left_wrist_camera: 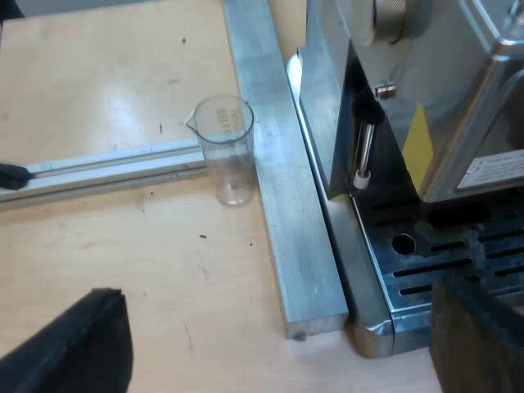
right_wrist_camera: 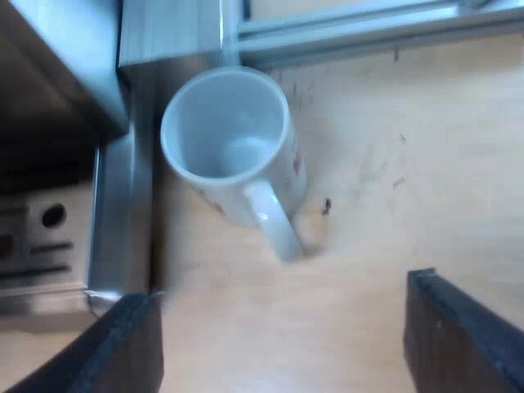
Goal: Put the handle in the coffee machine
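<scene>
The left jaws stand wide apart with nothing between them. One of their black fingers is seen over the front of the drip tray of the espresso machine, and the other over bare desk. The machine is thus placed just ahead of these jaws, with its front corner close to them. It is shown as a brushed steel body marked with a yellow sticker. A thin steam wand is hung at its side, and the tray is covered by a slotted grille. An aluminium rail is laid along the machine's base, and a clear measuring glass is stood upright just beside the rail, on the side away from the machine.

The right jaws are likewise spread and empty, with their fingers over the desk. A white mug with red marks is stood upright just ahead of them, its handle turned toward them, near the steel edge of the tray.

The wand, sticker and glass are given by the left wrist view, and the mug by the right wrist view.
</scene>
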You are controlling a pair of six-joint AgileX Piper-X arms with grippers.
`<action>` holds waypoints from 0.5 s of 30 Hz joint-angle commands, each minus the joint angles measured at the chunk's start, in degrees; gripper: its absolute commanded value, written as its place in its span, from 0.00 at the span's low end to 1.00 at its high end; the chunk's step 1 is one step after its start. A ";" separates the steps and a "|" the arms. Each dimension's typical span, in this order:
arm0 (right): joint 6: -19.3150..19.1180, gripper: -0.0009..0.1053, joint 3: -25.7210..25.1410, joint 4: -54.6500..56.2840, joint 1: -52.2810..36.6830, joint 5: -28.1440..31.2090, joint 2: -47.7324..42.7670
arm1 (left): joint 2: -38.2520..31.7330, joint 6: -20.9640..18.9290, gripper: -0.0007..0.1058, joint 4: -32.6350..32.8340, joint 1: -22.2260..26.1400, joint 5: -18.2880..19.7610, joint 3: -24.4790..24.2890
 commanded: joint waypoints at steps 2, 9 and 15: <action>-6.12 0.61 -0.61 4.32 -7.39 -2.31 -1.70 | -1.77 0.76 0.72 0.19 0.05 -0.08 -0.32; -7.95 0.61 -0.56 4.56 -6.38 -2.77 -8.29 | -6.48 0.65 0.72 1.05 0.05 0.36 1.47; -9.06 0.61 -0.56 4.56 -6.41 -5.04 -15.22 | -13.98 0.65 0.72 1.05 0.05 0.36 5.98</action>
